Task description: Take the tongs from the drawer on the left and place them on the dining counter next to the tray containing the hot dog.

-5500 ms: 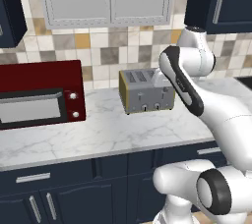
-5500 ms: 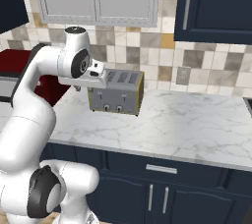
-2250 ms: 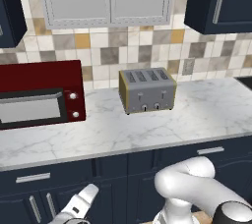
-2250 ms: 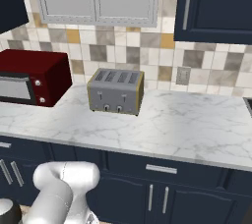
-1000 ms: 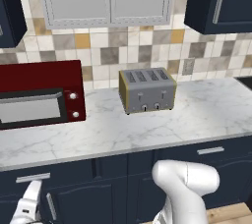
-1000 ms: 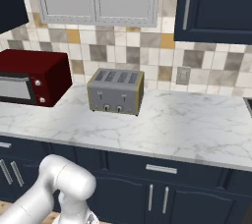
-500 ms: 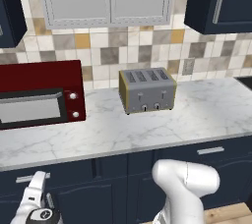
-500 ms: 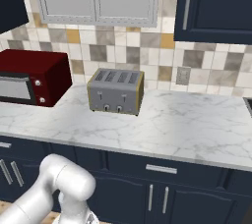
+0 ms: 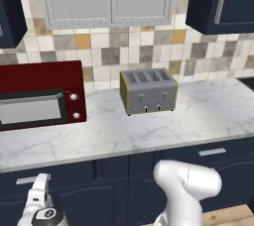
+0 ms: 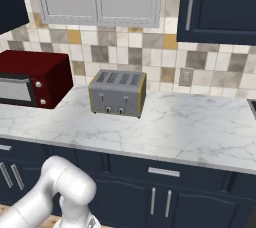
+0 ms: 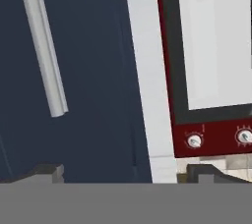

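The drawer (image 9: 69, 173) is the wide navy front under the left end of the worktop, and it is closed. Its short silver bar handle (image 9: 24, 180) is partly covered by my hand. My gripper (image 9: 41, 183) sits low at the left, pointing up at that handle. In the hand view the handle (image 11: 44, 53) lies ahead on the drawer front (image 11: 93, 70), above the left fingertip (image 11: 47, 171). The gripper (image 11: 125, 176) is open, its tips far apart with nothing between them. The tongs are hidden. The dining counter, the tray and the hot dog are out of view.
A red microwave (image 9: 39, 93) and a grey toaster (image 9: 148, 90) stand on the marble worktop (image 9: 208, 106) against the tiled wall. Another navy drawer (image 9: 218, 153) lies to the right, with cabinet doors below. My arm's white base (image 9: 186, 185) stands before the middle cabinets.
The arm has swung down from above the worktop to the lower left. Over the last second the hand has crept up and right towards the left drawer's handle. The jaws have stayed open.
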